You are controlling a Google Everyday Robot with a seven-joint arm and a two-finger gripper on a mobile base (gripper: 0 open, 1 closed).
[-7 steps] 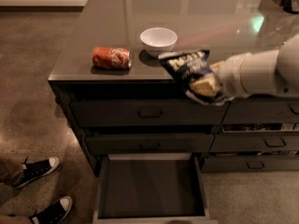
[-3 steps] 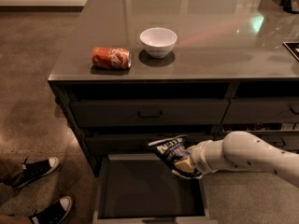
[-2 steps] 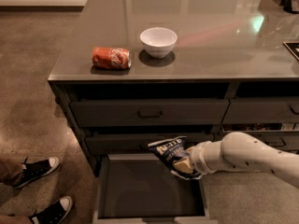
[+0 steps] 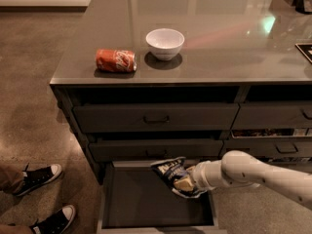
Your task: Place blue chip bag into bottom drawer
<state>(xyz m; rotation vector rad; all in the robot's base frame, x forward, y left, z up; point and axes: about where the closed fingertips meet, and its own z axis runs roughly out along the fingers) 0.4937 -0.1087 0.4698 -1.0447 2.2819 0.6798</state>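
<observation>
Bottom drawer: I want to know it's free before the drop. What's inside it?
The drawer shows bare dark floor. The gripper, shut on the chip bag, hangs at its back right and covers the floor there.

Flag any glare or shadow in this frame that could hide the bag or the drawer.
Camera view: glare sits on the countertop, a green-white spot and a pink streak at right, away from the task things. Camera view: the bottom drawer interior is dark, yet the blue chip bag, held by the hand over its right part, stands out; the bowl casts a soft shadow.
</observation>
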